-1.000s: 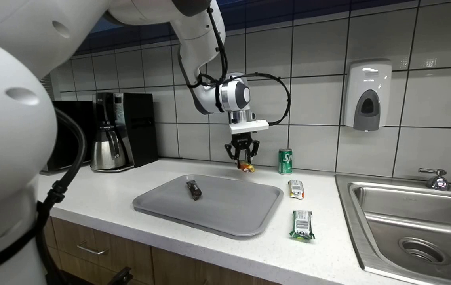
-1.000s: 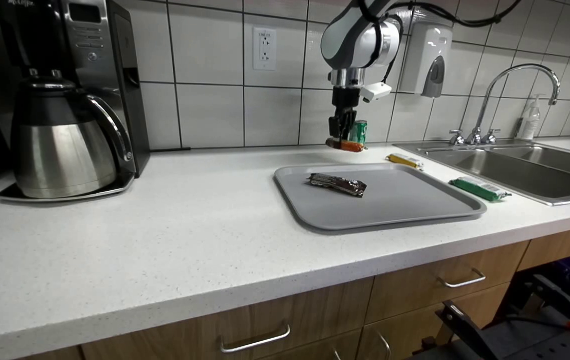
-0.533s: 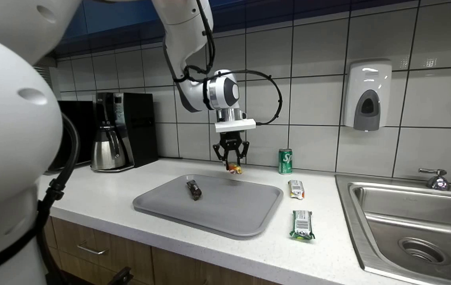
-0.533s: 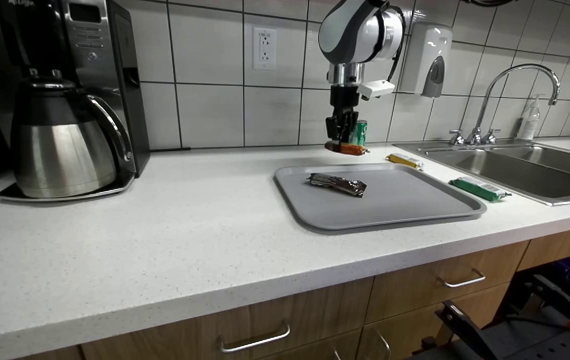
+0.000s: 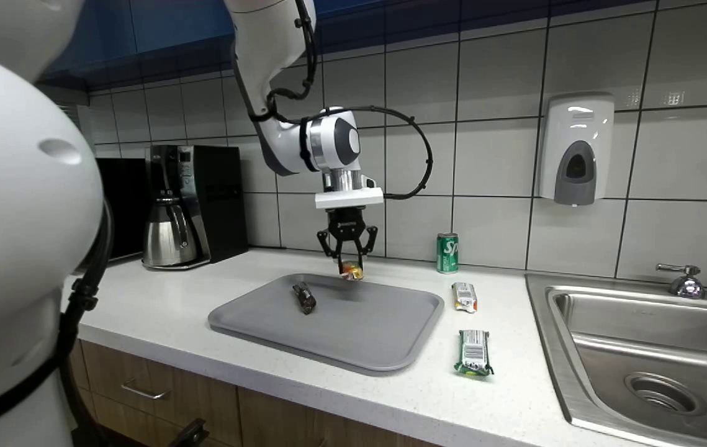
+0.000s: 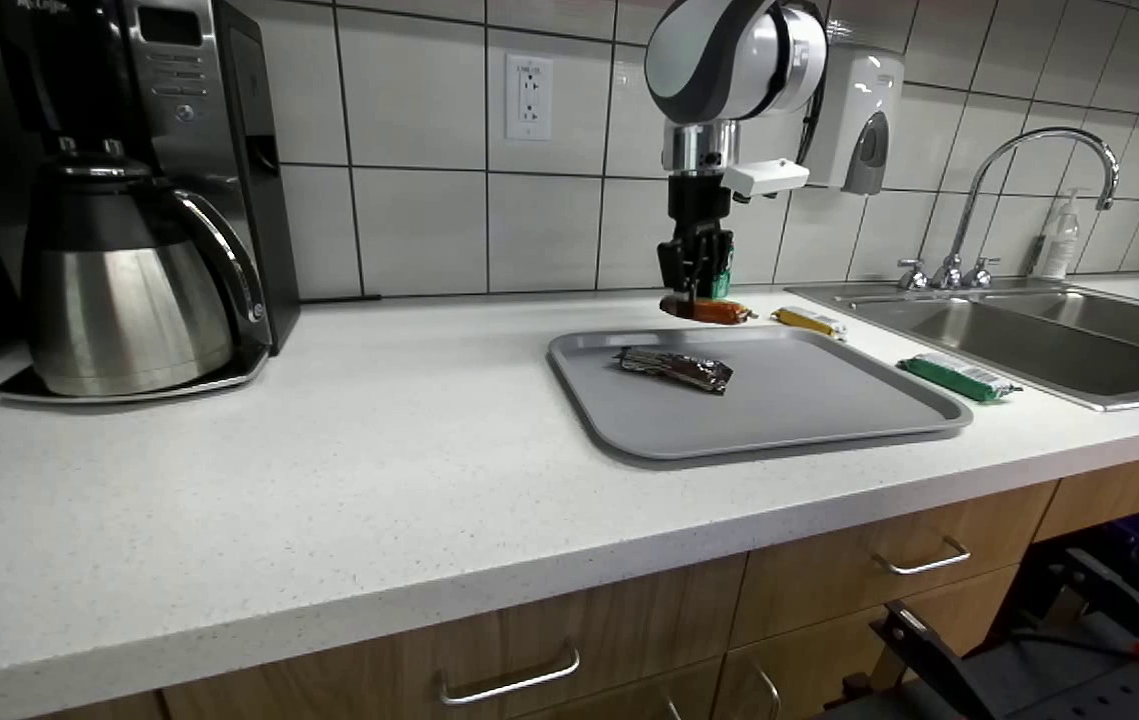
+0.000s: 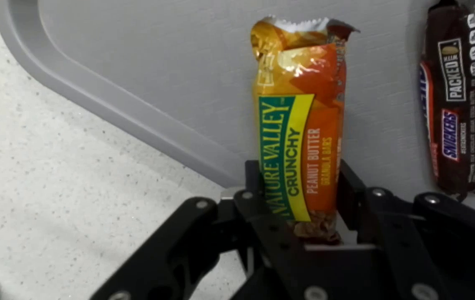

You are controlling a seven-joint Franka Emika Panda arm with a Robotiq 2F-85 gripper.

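Operator: Why is the granola bar [image 7: 300,125] held across its width?
Technician: Presumably its narrow dimension suits the fingers [image 7: 350,193] (an inference, not a measurement).
Operator: State of the gripper [image 5: 351,266]?
Technician: Parted to the bar's width, grasping both long sides; below it lies the gray tray [image 5: 353,329], bearing a Snickers bar [image 7: 456,125].

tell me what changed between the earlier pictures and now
In an exterior view the gripper has moved left and slightly lower in the picture, carrying the granola bar toward the tray. It held the bar throughout; nothing was let go. The tray, the Snickers bar on it, the green can, the yellow bar and the green bar stayed put.
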